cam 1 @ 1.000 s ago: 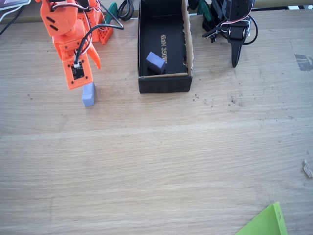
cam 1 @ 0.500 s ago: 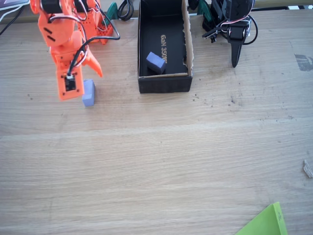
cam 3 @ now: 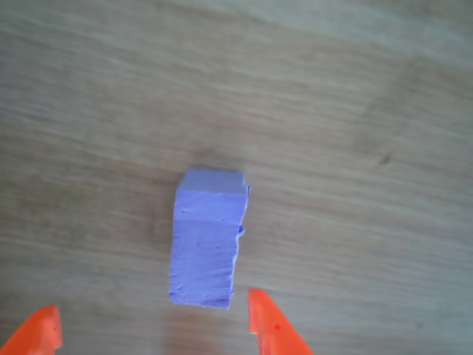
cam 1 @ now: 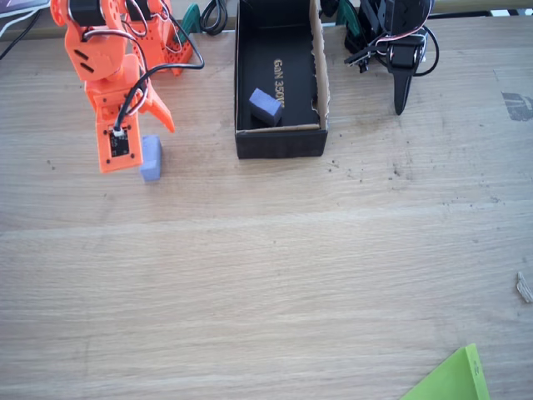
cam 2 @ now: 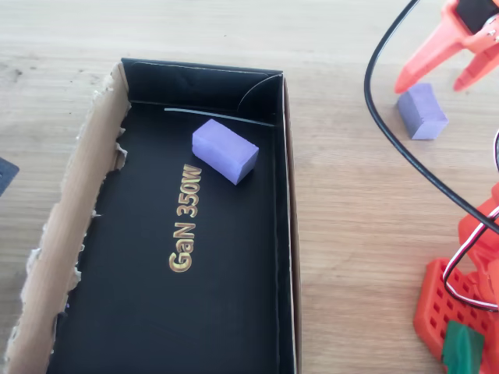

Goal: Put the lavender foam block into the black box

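Wrist view first: the orange gripper has its two fingertips spread wide at the bottom of the frame, gripping nothing. The lavender foam block lies on the bare wood just ahead of them — its near end sits roughly level with the tips, closer to the right-hand one, and I can't say for sure whether that tip touches it.

In the overhead view the same gripper comes in from the top right corner, its fingers angled down toward the lavender foam block, which rests flat on the tabletop to the right of the black box and well apart from it.

In the fixed view the gripper hangs beside the lavender foam block near the back left part of the tabletop, the block peeking out at the right of the arm's camera mount. The black box stands to the right along the back edge, its right wall torn to brown cardboard. Inside it, by the near end — next to the gold lettering — sits a darker purple block, seen in the overhead view too. A bright green sheet pokes in at the front right corner.
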You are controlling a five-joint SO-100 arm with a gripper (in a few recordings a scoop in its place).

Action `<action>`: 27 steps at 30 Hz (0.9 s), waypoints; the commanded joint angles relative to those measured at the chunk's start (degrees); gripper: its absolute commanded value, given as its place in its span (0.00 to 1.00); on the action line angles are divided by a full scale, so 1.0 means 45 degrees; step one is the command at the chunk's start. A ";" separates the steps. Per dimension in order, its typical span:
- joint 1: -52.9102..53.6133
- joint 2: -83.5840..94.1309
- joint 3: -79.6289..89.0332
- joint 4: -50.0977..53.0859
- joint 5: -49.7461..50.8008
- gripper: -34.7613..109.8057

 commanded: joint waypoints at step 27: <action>-0.0273 -0.1895 -0.0195 -0.1836 0.0625 0.43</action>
